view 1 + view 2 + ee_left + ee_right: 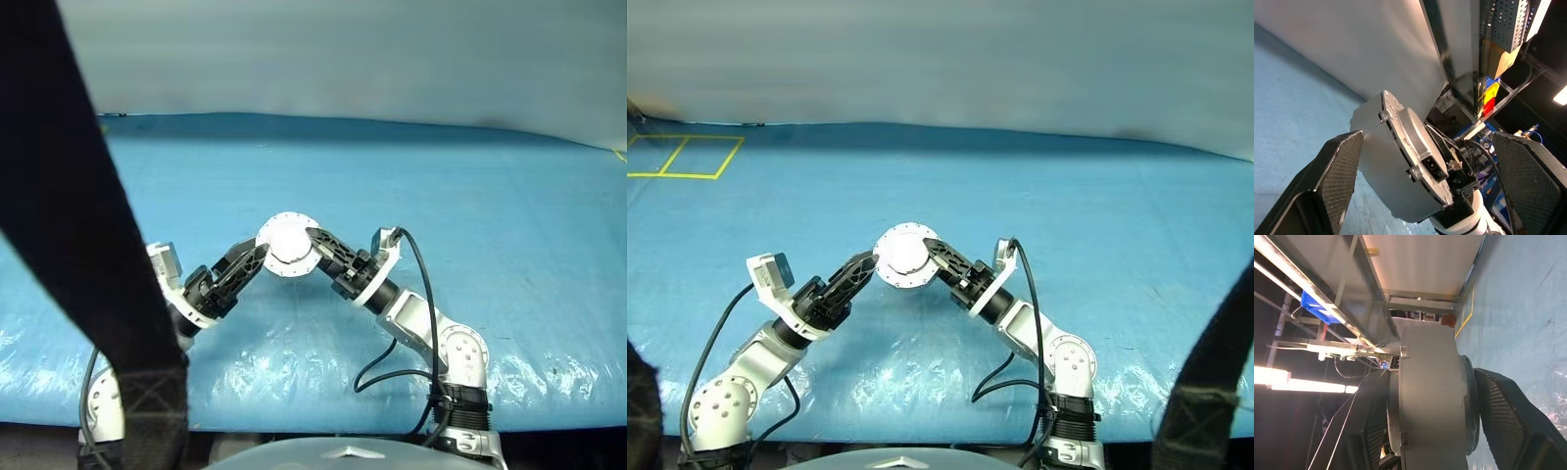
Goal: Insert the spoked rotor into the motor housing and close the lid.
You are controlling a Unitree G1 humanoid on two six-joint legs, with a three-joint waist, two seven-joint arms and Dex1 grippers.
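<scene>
The motor housing [287,245], a round silvery shell with small tabs round its rim, hangs above the blue table between both arms. My right gripper [323,250] is shut on it, a black finger pressed against each flat face [1430,401]. My left gripper [257,259] comes in from the other side and is open. Its two fingers stand wide apart on either side of the housing [1400,166], one finger [1337,181] close against the shell, the other well clear. The spoked rotor is out of view, and the lid is closed on the housing.
A blue tarp [1097,215] covers the table, which ends at a pale wall behind. Yellow taped squares [686,157] mark its far left corner. A black strap [69,196] hangs across the left of the left eye view. A black cable [421,284] loops along my right forearm.
</scene>
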